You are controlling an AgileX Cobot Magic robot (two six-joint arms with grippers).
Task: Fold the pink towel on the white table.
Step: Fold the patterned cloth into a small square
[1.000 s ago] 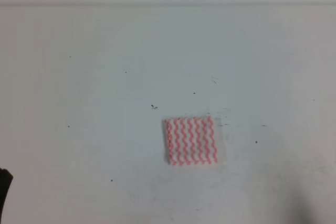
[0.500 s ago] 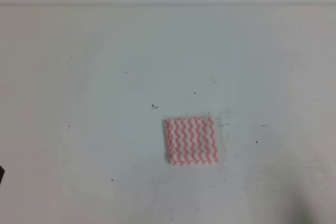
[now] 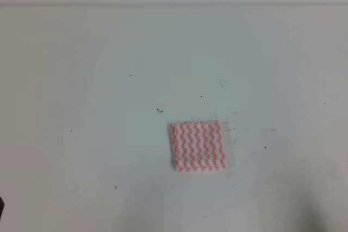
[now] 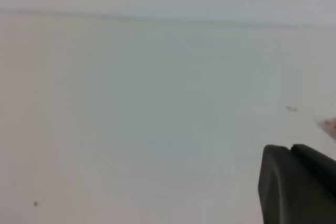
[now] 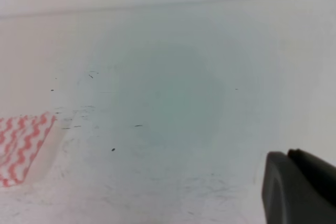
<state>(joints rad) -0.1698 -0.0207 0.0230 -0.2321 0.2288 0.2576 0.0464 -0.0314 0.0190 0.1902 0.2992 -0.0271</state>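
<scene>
The pink towel (image 3: 198, 145) lies flat on the white table (image 3: 109, 107), a small rectangle with wavy pink stripes, right of centre. Its edge shows at the left of the right wrist view (image 5: 21, 148) and as a pink speck at the right edge of the left wrist view (image 4: 331, 124). Neither gripper touches it. Only a dark finger (image 4: 296, 184) of the left gripper and a dark finger (image 5: 299, 187) of the right gripper show, both low and to the right, over bare table. A dark sliver (image 3: 1, 206) of the left arm sits at the exterior view's left edge.
Small dark specks (image 3: 159, 111) dot the table around the towel. The table's far edge (image 3: 174, 5) runs across the top of the exterior view.
The dark piece of the left arm at the exterior view's left edge has slid down and shrunk to a sliver. The towel has not moved.
</scene>
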